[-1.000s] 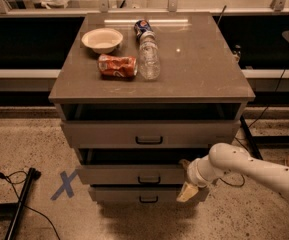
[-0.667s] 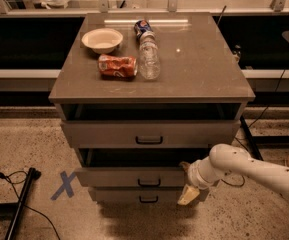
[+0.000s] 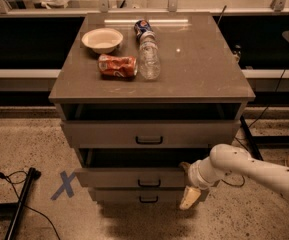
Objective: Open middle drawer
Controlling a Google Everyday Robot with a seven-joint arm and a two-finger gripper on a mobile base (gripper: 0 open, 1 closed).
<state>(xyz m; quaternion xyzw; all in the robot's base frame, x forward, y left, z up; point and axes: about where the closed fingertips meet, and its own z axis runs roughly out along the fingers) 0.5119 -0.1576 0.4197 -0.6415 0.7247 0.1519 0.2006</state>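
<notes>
Only the gripper's fingers have visibly moved since the earlier frames, opening wider: the gripper (image 3: 189, 193) stays at the right end of the middle drawer (image 3: 129, 176), which stands partly pulled out in the second tier. The pincer is open. The lettering on the red can (image 3: 117, 66) and the blue can (image 3: 142, 27) on the cabinet top (image 3: 204, 69) cannot be read.

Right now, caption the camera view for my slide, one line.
Gripper at the right end of the partly open middle drawer, below the open top drawer.

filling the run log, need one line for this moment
task: open middle drawer | middle drawer: partly out | gripper: at its right end
</notes>
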